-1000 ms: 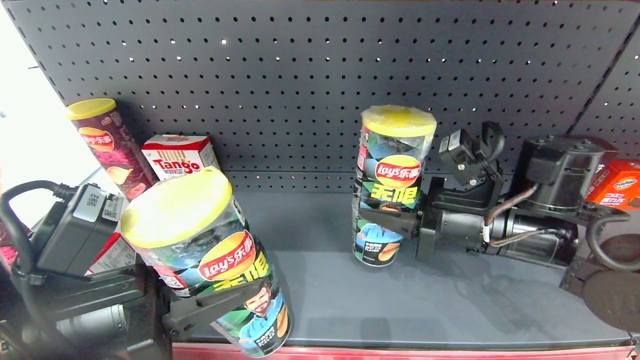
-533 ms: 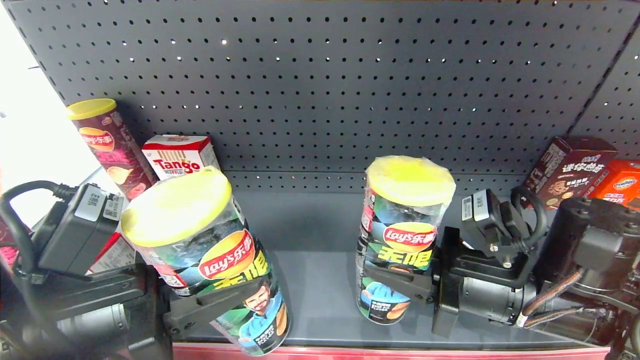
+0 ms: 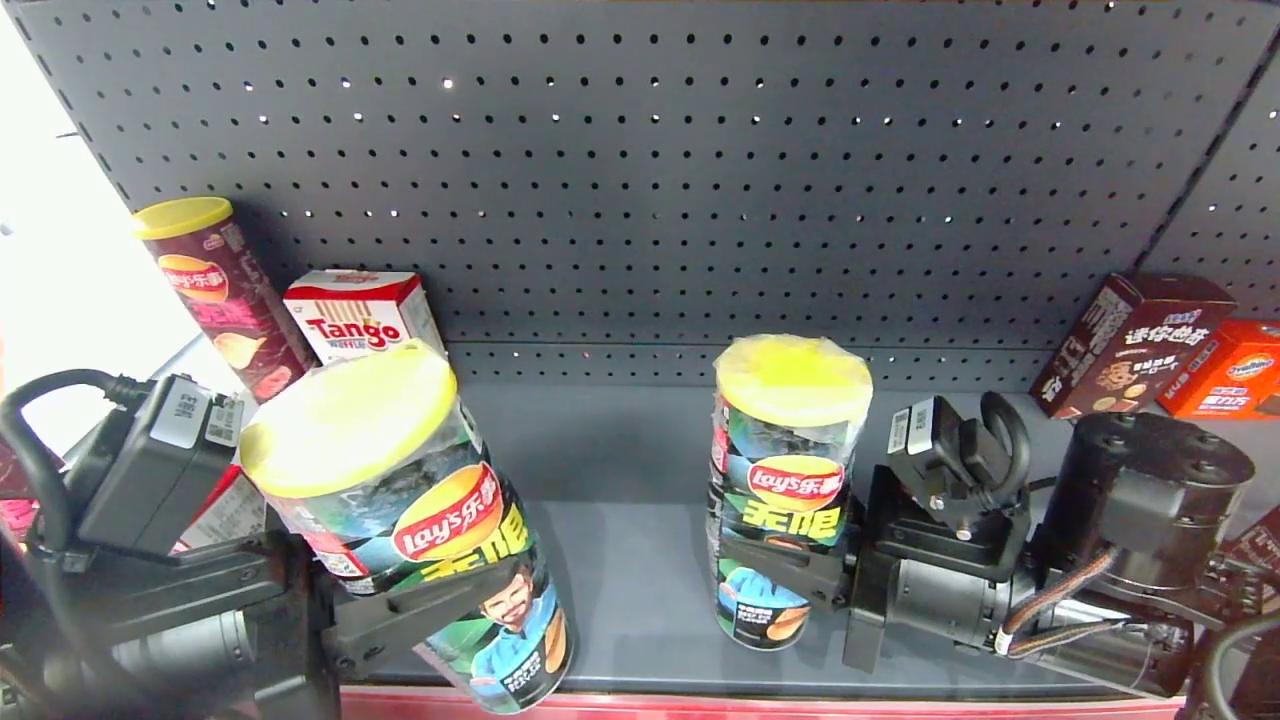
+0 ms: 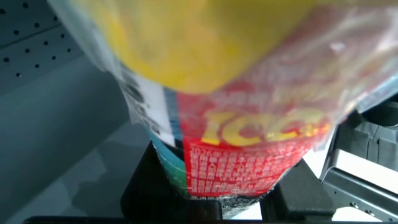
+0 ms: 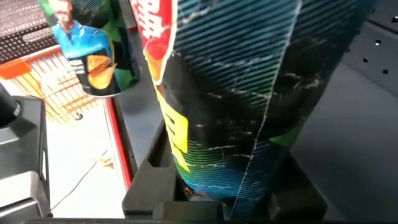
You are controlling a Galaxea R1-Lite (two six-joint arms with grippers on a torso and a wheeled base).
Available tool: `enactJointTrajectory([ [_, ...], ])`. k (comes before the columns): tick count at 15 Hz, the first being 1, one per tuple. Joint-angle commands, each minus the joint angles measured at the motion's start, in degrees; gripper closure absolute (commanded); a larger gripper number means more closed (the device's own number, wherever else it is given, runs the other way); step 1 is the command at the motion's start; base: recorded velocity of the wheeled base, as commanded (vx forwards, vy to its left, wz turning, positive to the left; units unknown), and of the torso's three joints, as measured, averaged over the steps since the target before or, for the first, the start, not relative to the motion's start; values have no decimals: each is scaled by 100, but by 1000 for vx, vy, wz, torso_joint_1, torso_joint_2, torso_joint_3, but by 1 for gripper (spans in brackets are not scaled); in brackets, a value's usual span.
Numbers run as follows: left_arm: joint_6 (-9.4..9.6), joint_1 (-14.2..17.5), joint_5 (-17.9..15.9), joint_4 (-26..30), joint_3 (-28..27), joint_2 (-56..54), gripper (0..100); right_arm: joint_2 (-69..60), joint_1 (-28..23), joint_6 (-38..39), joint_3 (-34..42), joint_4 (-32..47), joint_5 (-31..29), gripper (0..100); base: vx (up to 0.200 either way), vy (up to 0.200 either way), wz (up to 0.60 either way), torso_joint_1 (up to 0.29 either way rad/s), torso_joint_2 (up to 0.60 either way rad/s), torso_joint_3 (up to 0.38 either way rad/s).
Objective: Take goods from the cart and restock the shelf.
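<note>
Both clamped | left jaws around tilted can | right jaws around upright can

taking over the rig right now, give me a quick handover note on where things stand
Left end effector: shut on the tilted chip can, held at the front left edge of the shelf.
Right end effector: shut on the upright chip can, low over the shelf's front middle; I cannot tell whether its base touches.
On the shelf: maroon can and wafer box at back left, brown box and orange box at back right.
Done: both cans are at the shelf.
Left: set each down upright, release, fetch more from the cart.
</note>
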Motion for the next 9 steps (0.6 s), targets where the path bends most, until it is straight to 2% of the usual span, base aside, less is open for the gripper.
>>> enactJointTrajectory([
  [1,2,10,-3,-3,108,-73,100,107,9,-15,-28,-2,4,100,0,0,0,0,0,0],
  [2,2,10,-3,-3,117,-99,100,98,9,-32,-10,-2,4,0,0,0,0,0,0,0],
  [9,2,10,-12,-3,90,-125,100,-385,-53,-50,298,-2,-251,0,0,0,0,0,0,0],
])
